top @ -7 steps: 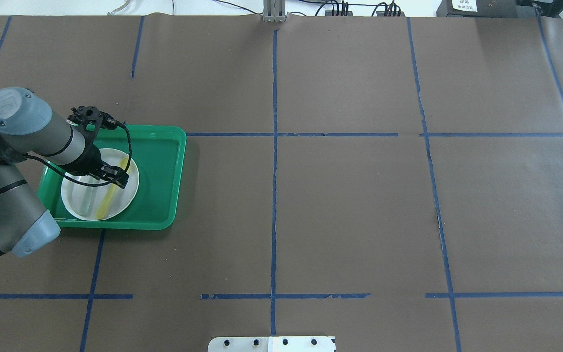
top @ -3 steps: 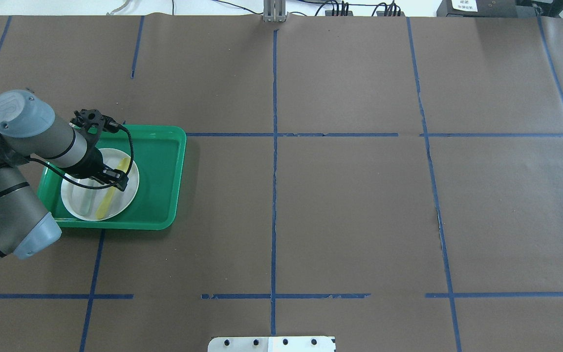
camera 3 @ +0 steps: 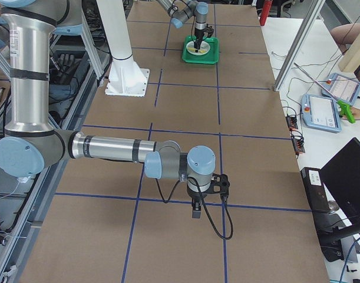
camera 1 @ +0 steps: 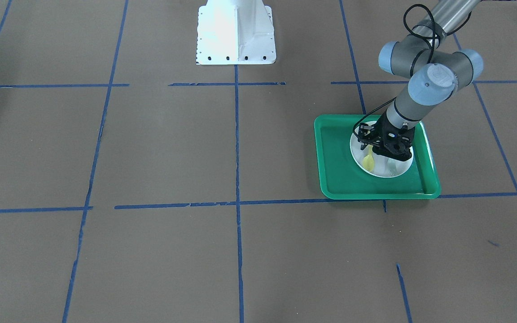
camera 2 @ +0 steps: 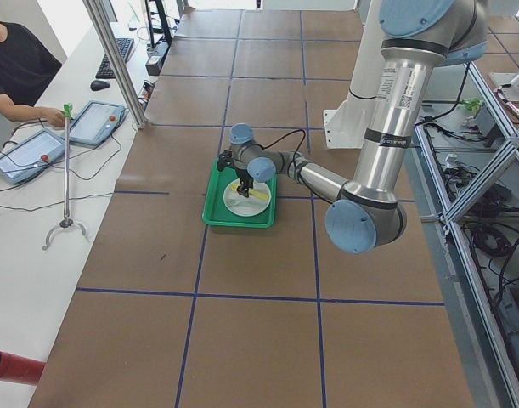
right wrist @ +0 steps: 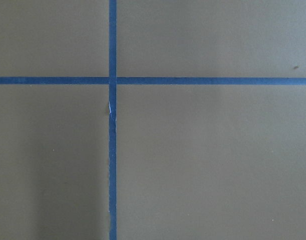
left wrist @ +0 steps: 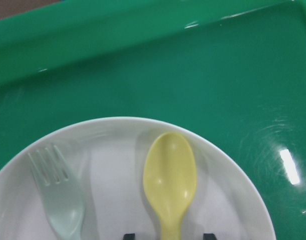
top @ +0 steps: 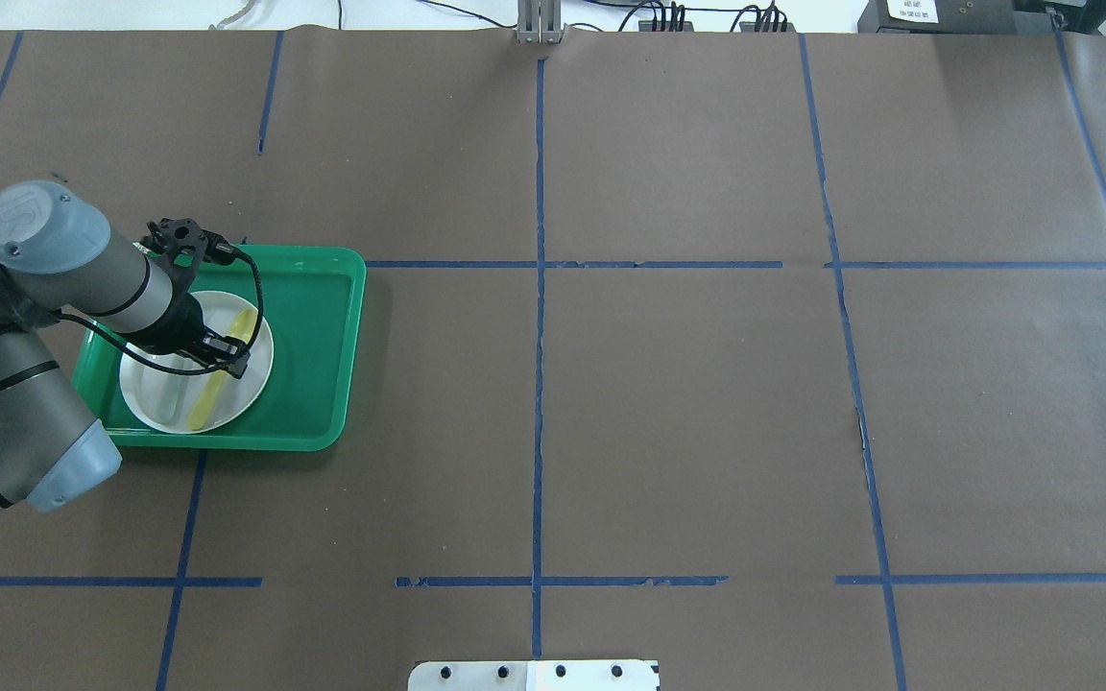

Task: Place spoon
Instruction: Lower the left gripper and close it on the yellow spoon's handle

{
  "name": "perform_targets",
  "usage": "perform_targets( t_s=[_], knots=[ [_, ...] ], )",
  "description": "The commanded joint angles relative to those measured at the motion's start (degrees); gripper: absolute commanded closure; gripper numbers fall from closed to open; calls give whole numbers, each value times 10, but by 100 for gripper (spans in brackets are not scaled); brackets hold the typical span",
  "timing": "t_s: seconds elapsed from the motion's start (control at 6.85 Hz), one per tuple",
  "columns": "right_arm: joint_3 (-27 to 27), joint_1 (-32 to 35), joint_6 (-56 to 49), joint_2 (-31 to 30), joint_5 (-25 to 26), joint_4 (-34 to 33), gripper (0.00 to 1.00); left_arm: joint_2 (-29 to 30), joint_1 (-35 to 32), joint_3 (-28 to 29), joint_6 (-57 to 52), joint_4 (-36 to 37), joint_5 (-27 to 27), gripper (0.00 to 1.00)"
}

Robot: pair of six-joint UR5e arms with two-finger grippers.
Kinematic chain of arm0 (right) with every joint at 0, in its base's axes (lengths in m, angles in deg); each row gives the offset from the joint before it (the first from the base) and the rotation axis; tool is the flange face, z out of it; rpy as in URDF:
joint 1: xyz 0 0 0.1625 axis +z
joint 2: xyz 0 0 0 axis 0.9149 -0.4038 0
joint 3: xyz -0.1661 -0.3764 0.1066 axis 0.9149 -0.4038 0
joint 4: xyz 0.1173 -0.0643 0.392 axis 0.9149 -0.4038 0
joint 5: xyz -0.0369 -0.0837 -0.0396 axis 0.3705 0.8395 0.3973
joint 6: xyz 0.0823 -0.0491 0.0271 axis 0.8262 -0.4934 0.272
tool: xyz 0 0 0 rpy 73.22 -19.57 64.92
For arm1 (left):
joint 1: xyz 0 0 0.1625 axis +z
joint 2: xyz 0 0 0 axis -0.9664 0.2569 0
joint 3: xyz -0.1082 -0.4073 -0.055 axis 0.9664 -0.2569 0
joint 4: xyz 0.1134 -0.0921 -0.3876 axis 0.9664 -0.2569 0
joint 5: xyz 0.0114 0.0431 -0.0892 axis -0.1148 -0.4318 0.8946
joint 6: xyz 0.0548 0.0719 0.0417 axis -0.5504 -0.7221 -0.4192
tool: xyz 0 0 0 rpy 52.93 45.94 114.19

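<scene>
The pale-yellow spoon (left wrist: pixel 170 175) lies on a white plate (left wrist: pixel 112 150) next to a pale grey-green fork (left wrist: pixel 60 205). The plate sits in a green tray (top: pixel 313 336). My left gripper (top: pixel 231 357) is low over the plate and open. In the left wrist view its two fingertips stand on either side of the spoon's handle with clear gaps. The spoon (top: pixel 207 403) lies slanted on the plate, its middle hidden by the gripper. My right gripper (camera 3: pixel 195 211) shows only in the exterior right view, pointing down above bare table; I cannot tell if it is open or shut.
The tray (camera 1: pixel 335 166) lies at the table's left part, its raised rim around the plate (camera 1: pixel 382 172). Brown paper with blue tape lines covers the table (top: pixel 687 403). A white robot base (camera 1: pixel 235 31) stands at the table's middle edge.
My left arm has shifted a little and the gripper has come slightly lower over the spoon's handle. The spoon, fork and plate have not moved.
</scene>
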Motion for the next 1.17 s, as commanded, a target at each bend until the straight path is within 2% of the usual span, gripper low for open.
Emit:
perform_targets(
  t_s=[0.0, 0.15, 0.58, 0.73, 1.02],
  knots=[
    [0, 0, 0, 0, 0, 0, 0, -2, 1, -1, 0, 1, 1, 89],
    [0, 0, 0, 0, 0, 0, 0, -4, 0, -7, 0, 3, 1, 100],
    [0, 0, 0, 0, 0, 0, 0, -6, -4, -32, 4, 9, 0, 100],
    [0, 0, 0, 0, 0, 0, 0, 0, -2, -58, 66, 32, 2, 100],
    [0, 0, 0, 0, 0, 0, 0, 44, 3, -51, 212, 44, 7, 100]
  ],
)
